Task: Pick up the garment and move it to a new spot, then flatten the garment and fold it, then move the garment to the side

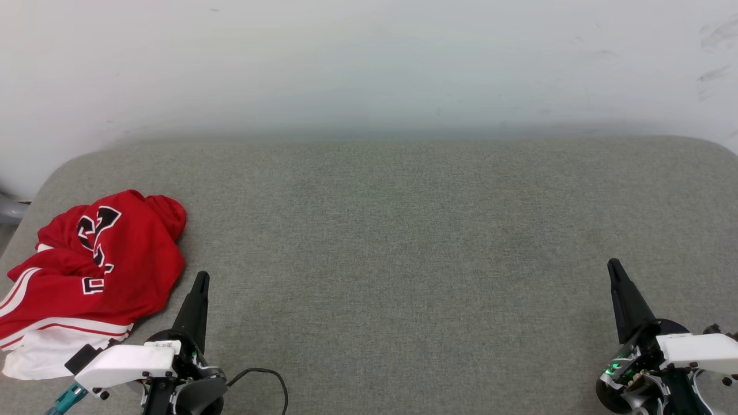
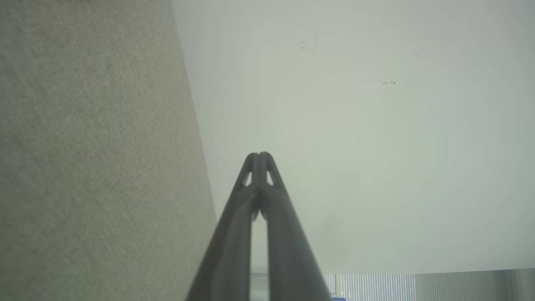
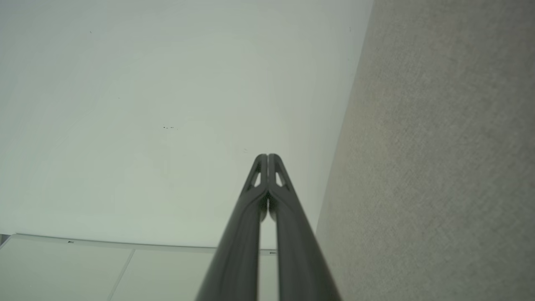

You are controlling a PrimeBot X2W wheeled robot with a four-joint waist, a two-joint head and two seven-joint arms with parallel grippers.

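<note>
So the red jersey-style garment, with white sleeve fabric, red-and-white striped trim and black white-outlined characters, is lying in a crumpled heap at about 8 o'clock in the head view. It's sitting right by the rounded corner of the grey woven-fabric padded table, and nothing is gripping it.

The left gripper, two long dark tapered fingers on a white wrist housing, is sitting at about 7 o'clock and pointing toward 12. Its tip is sitting just beside the heap's 3 o'clock edge, apart from it as far as I can tell. The fingers are pressing flat together with nothing between them. The left wrist view is showing the same: tips meeting, grey fabric at 9 o'clock, plain white wall beyond.

The right gripper is sitting at about 4 o'clock, well apart from the garment and leaning slightly toward 11. Its fingers are pressing together too, holding nothing. A thin black cable is looping on the table next to the left wrist.
</note>
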